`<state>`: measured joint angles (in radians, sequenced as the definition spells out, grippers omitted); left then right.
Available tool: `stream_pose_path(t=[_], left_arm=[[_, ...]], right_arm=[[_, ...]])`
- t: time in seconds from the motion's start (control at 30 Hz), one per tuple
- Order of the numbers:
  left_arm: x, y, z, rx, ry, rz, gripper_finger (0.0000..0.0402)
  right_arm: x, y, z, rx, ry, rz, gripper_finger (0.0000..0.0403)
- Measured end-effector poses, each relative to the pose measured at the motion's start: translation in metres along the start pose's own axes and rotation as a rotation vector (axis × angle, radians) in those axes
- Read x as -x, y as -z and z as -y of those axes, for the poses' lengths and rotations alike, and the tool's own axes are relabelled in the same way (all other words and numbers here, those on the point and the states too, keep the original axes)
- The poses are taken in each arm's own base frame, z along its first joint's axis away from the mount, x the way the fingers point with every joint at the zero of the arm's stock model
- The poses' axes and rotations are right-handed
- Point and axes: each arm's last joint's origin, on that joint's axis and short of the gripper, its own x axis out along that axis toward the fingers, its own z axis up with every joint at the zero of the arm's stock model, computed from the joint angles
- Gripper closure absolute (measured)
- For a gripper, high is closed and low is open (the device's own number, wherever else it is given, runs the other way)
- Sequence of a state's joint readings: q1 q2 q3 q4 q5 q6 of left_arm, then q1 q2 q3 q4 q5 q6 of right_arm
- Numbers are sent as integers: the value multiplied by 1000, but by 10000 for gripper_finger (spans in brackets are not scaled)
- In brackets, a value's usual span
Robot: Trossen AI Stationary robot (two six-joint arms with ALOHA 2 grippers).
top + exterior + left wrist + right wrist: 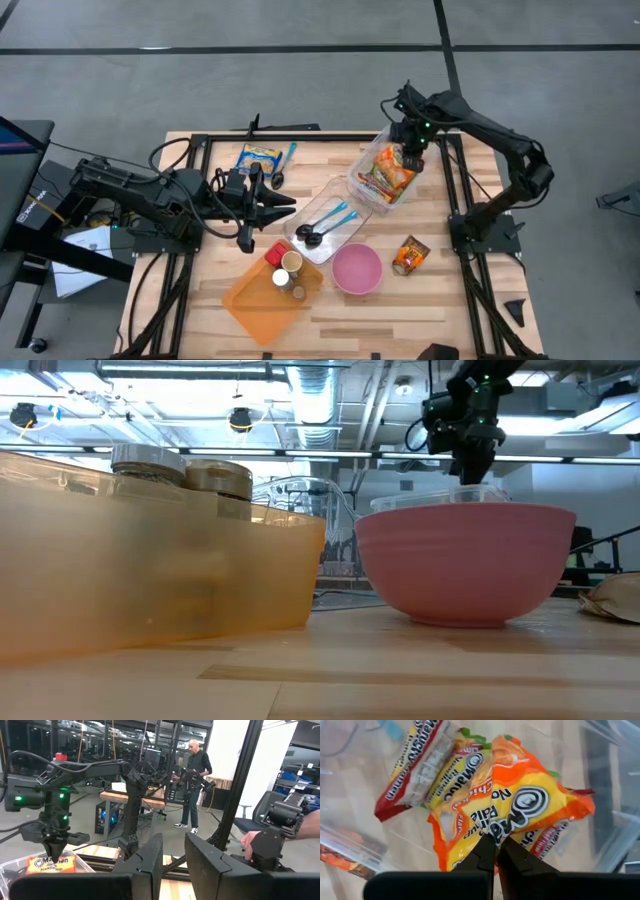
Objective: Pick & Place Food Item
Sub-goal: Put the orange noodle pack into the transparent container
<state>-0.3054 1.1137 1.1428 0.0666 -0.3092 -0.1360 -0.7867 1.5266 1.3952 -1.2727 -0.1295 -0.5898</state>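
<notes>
Over clear bin [362, 186]: right gripper [492, 849] fingers closed on orange noodle packet, above other noodle packets [520, 815]; open to release it. Left gripper [285, 207] slightly parted, empty, idle.

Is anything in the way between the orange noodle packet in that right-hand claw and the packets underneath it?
Nothing visible. The right gripper, fingers shut, holds the orange noodle packet above the other packets in the open clear tub. No lid or other item covers it. The left gripper waits far off, mid-table.
</notes>
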Motion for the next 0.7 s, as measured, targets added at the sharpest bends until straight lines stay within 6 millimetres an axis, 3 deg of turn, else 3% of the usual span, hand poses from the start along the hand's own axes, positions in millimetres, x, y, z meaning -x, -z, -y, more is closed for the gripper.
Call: stream_pose_path(t=[0.5,0.7], left_arm=[[0,0,-1,24,-22,3,325],[0,0,0,26,-20,3,325]], right_arm=[[1,0,10,82,43,44,403],[-18,8,7,114,5,-7,403]])
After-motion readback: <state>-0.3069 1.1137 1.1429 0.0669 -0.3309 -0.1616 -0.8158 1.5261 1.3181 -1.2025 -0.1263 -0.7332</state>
